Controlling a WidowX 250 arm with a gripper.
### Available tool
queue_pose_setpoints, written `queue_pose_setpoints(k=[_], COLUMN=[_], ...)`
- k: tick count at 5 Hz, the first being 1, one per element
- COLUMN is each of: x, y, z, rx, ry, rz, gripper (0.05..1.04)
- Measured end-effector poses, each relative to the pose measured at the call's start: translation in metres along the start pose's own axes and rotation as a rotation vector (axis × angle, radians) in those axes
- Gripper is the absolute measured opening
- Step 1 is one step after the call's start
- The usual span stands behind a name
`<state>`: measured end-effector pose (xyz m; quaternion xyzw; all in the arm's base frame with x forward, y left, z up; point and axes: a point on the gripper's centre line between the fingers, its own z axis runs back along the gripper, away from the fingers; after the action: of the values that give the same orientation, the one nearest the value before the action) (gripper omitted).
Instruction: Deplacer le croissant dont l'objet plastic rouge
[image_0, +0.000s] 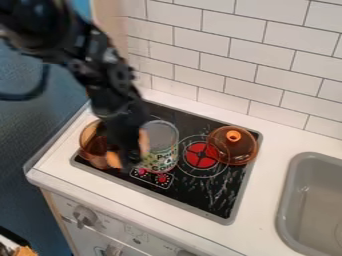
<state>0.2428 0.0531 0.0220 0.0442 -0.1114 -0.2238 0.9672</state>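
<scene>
Black arm hangs by amber pot and can, jaws' state I can't tell, sideways drift could tip either.

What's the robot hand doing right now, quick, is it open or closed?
Hand: down by the can, but I can't tell if it's open, closed or holding something.

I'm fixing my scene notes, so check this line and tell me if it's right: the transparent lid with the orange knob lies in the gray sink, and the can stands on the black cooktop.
The lid's place is wrong. The camera view shows the lid on the black cooktop, toward its right side. The can does stand on the cooktop.
</scene>
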Motion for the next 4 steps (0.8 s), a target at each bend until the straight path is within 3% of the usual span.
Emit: queue_pose_setpoints(k=[2,4], x=[-0.01,-0.016], y=[0.042,0.063], z=[-0.02,-0.045], rx=[-0.031,-0.072], ry=[-0.004,0.042], rz=[0.126,0.173], gripper=[0.599,0.599])
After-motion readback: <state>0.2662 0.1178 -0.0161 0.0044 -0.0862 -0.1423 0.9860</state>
